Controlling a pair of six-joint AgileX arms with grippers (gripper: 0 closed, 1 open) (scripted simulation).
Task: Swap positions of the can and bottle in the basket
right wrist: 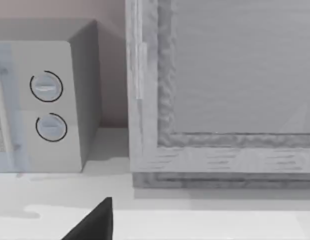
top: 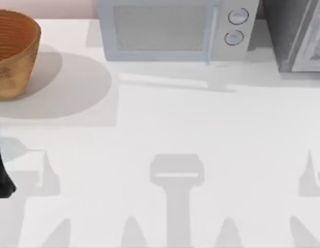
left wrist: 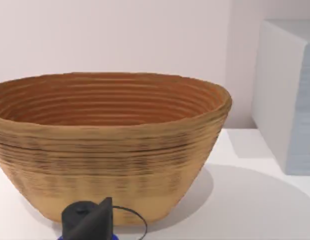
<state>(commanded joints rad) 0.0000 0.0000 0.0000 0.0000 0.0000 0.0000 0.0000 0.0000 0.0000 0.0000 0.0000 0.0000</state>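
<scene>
A woven wicker basket (top: 13, 54) stands at the far left of a white table (top: 165, 134), to the left of a white microwave (top: 173, 30) set along the back wall. From above, its ribbed orange-brown inside and tan outer wall are partly cut by the picture's edge, and what lies in it cannot be made out. The left arm (top: 1, 170) appears as a dark shape at the table's left edge, nearer the front than the basket and apart from it. In the left wrist view the basket (left wrist: 107, 145) rises just beyond a dark finger (left wrist: 90, 222) of the left gripper, with a blue rounded shape and a thin dark ring beside that finger; whether the fingers are spread or closed cannot be told. The right wrist view faces the microwave's two round knobs (right wrist: 47, 107) and a grey framed cabinet (right wrist: 220, 90) beside it, with one dark finger (right wrist: 95, 222) of the right gripper low in the foreground, its state also unclear.
</scene>
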